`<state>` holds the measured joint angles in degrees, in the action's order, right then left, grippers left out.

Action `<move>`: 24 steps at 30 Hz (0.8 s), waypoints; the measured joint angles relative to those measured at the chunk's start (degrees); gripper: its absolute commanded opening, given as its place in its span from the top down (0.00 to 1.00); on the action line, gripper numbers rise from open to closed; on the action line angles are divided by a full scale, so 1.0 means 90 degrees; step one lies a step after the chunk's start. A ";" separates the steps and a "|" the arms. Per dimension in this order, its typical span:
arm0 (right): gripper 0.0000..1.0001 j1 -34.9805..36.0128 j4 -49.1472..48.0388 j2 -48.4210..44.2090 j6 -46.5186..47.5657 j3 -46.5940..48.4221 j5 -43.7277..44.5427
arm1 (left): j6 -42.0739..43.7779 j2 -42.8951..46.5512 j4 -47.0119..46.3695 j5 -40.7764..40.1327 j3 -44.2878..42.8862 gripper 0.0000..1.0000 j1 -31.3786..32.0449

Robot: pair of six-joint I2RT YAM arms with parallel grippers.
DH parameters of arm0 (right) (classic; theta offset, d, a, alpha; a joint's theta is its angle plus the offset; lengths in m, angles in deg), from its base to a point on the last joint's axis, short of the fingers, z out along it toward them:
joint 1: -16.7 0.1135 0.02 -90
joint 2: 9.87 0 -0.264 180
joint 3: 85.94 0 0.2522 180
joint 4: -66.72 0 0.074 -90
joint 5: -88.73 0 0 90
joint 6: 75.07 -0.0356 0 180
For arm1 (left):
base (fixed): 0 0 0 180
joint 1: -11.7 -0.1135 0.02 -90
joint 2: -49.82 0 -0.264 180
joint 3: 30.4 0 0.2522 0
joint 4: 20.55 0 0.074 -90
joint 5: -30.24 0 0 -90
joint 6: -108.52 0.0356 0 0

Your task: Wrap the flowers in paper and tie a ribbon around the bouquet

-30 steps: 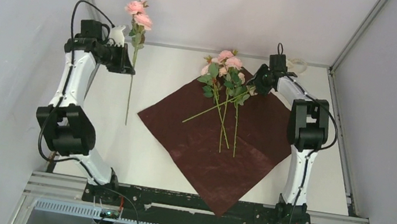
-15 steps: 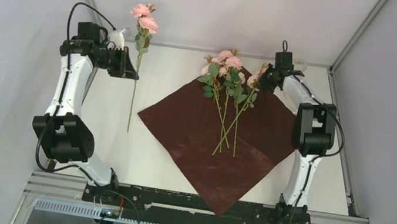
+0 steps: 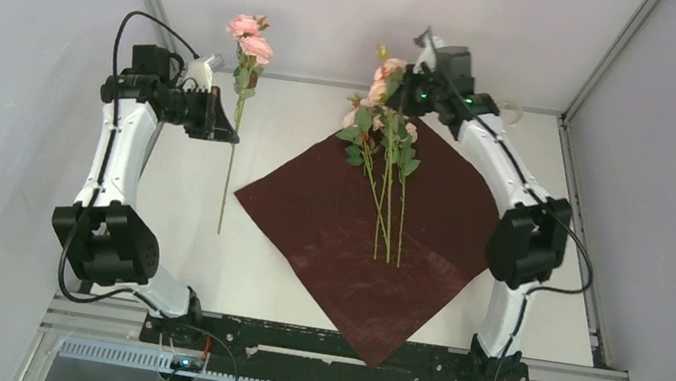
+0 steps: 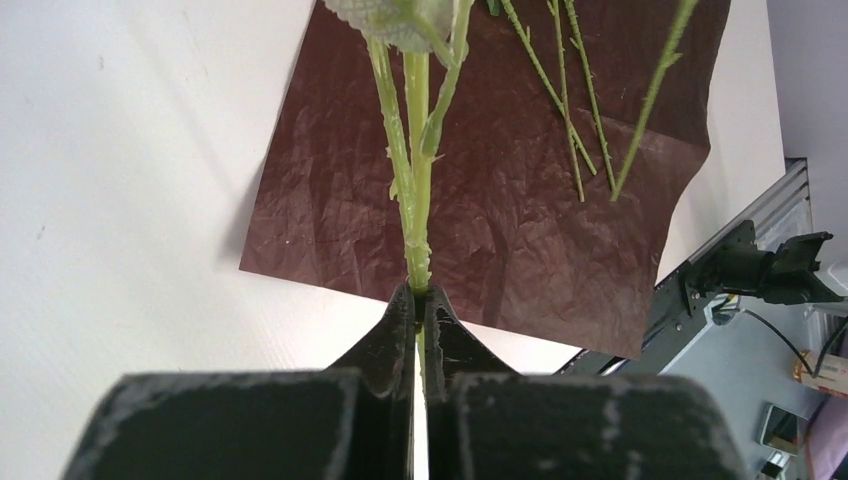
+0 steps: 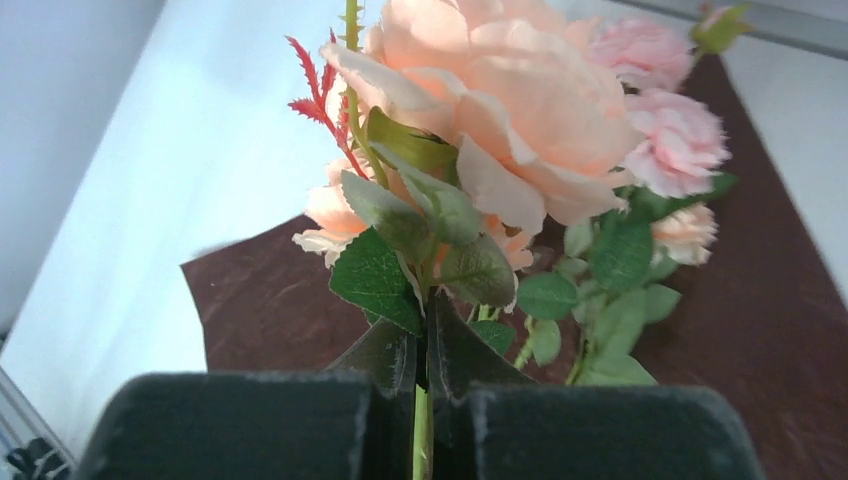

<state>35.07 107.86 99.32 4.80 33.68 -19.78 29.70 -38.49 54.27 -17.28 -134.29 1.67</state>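
Standing at the near edge, I first see the dark rail where the two arms are bolted. Just beyond it the near corner of the paper points back at me. There is one dark red sheet, lying flat on the white table like a diamond.

On the far half of the sheet lie the flowers, stalks towards me and pink blooms at the far corner. I count three stalks lying there, though they cross and overlap, so I would not swear to it.

To the left, clear of the paper, the left gripper is clamped on the left-hand stem. That stem stands upright with its two blooms high against the back wall and its stalk hanging down over bare table. From that wrist, the pinched stalk cuts across the view of the sheet.

Further back, the right gripper is closed on the right-hand stem, held up over the far corner of the paper. Its big peach bloom blocks much of the lying blooms behind it, and its stalk hangs among theirs.

Five stems in all, by my count.
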 measured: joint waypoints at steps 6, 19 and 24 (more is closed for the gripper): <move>1.00 0.0338 0.0318 0.1494 0.0318 0.0806 0.0282 | 0.0049 0.0155 0.0015 0.0000 0.0041 1.00 0.0005; 0.50 0.0350 0.0607 0.2560 0.0340 0.1103 0.1457 | 0.0046 0.0158 0.0022 -0.0002 0.0051 1.00 0.0124; 0.26 0.0449 0.0690 0.2414 0.0413 0.1122 0.1753 | -0.0141 0.0160 -0.0083 0.0202 0.0136 1.00 0.0294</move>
<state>39.11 114.07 121.04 8.51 43.78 -4.00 28.43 -37.05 53.52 -15.47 -133.07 4.32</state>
